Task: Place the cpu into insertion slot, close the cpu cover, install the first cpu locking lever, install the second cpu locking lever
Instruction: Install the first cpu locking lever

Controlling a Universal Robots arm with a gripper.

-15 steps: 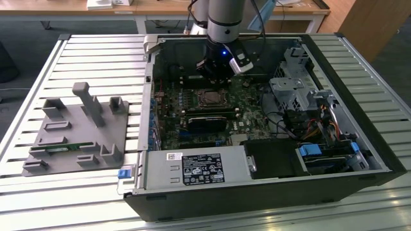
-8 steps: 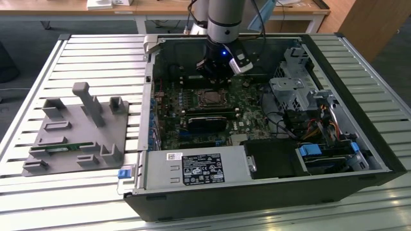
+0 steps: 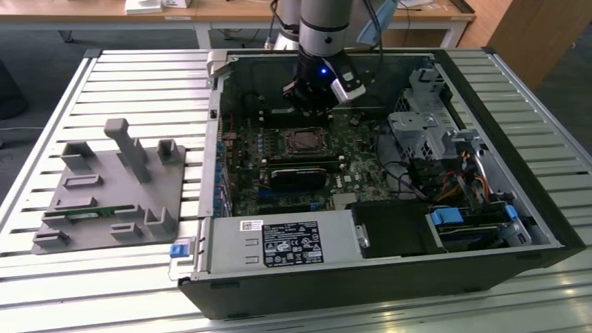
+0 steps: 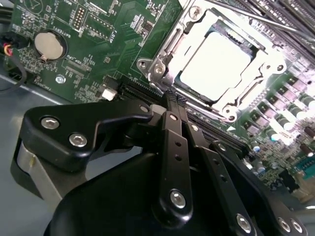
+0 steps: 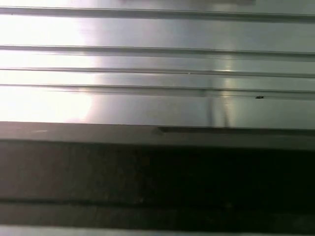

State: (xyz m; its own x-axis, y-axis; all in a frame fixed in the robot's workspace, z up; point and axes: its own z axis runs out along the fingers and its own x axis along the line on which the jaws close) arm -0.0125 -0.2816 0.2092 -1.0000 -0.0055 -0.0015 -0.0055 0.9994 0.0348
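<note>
The cpu (image 4: pixel 216 64), a flat silver-grey square, lies in the insertion slot (image 3: pixel 303 142) on the green board. The cpu cover (image 4: pixel 170 55), a silvery frame with a large cut-out, lies down around it. A thin metal lever rod (image 4: pixel 261 19) runs along the socket's far side. My gripper (image 4: pixel 173 97) is shut with nothing between its black fingers, and its tips hover just beside the socket's edge. In the exterior view the gripper (image 3: pixel 310 114) hangs inside the open computer case, just behind the socket.
A black card (image 3: pixel 298 175) lies in front of the socket, and a power supply (image 3: pixel 282 244) sits at the case front. Drive cages and cables (image 3: pixel 444 159) fill the exterior view's right. A grey fixture plate (image 3: pixel 107 191) rests on the slatted table (image 5: pixel 157 59).
</note>
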